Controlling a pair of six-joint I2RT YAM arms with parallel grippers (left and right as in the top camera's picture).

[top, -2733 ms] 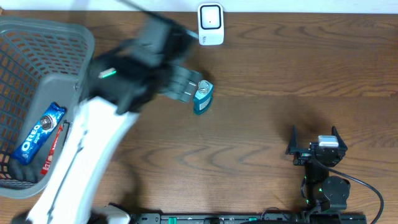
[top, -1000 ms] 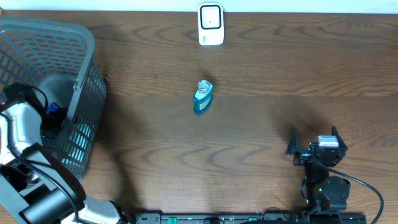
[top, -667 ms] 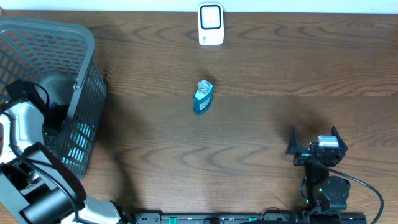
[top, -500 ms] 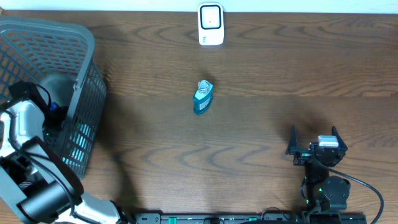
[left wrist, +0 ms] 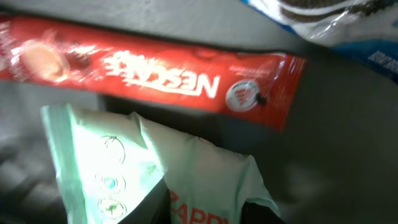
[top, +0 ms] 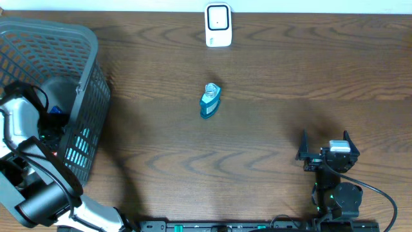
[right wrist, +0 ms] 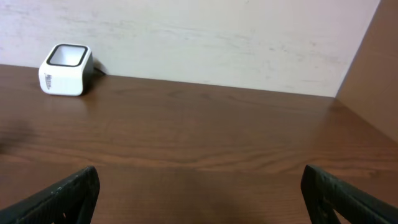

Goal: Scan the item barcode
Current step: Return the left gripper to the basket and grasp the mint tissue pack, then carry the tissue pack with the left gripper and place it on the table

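Note:
In the left wrist view my left gripper [left wrist: 208,210] is down inside the grey basket [top: 71,38], its dark fingers [left wrist: 144,205] closing on either side of a mint-green packet [left wrist: 118,155] with red lettering. The packet's edge is between them. From overhead the left arm [top: 19,125] shows, reaching into the basket. The white barcode scanner [top: 218,26] stands at the table's far edge; it is also in the right wrist view as the scanner [right wrist: 65,70]. My right gripper [top: 324,151] rests open at the front right, holding nothing.
A red Nescafe stick [left wrist: 143,68] and a blue Oreo pack [left wrist: 336,18] lie on the basket floor just beyond the green packet. A small teal bottle [top: 210,101] stands on the brown table in front of the scanner.
My left arm swung from the teal bottle into the basket. Its jaws, wide before, are now closing on the green packet. The right arm has not moved.

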